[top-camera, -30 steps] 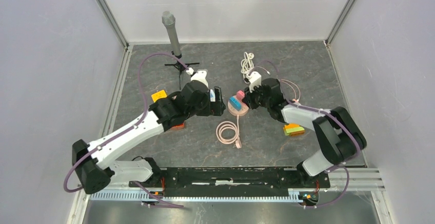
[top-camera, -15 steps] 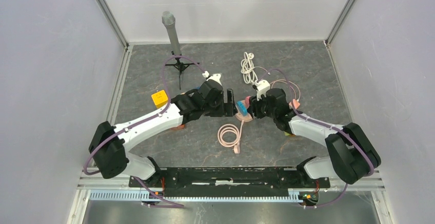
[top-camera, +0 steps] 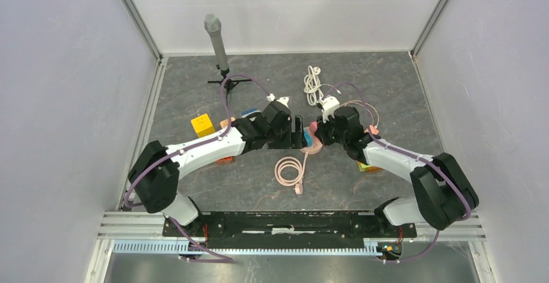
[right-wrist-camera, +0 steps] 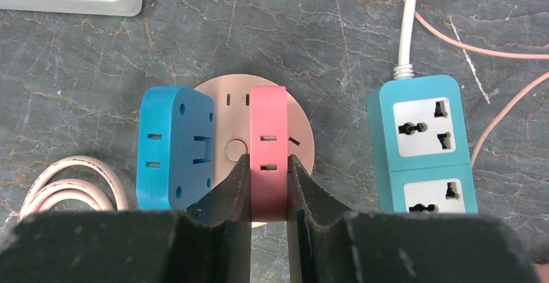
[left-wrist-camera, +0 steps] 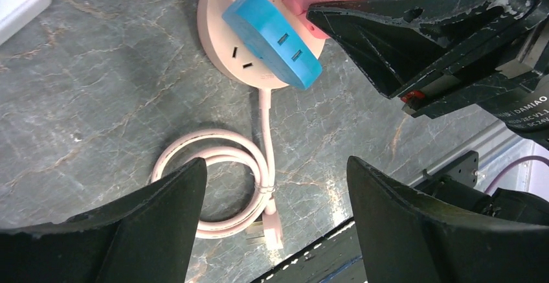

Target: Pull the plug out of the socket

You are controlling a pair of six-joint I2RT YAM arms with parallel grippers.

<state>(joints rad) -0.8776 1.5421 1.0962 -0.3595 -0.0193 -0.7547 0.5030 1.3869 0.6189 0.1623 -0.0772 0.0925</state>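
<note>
Pink plug (right-wrist-camera: 268,118) sits on the round socket (right-wrist-camera: 299,124) mid-table, next to the blue plug (right-wrist-camera: 175,147), and the right gripper (right-wrist-camera: 268,161) is pinching it. Left gripper (left-wrist-camera: 273,166) hangs spread wide just left of them.

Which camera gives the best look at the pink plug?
Right wrist: the pink plug sits centred and sharp, seated on the round socket and squeezed by the right jaws. Left wrist catches a large part of it at the frame's top edge, partly hidden by the right gripper; top external shows just a tiny pink speck.
</note>
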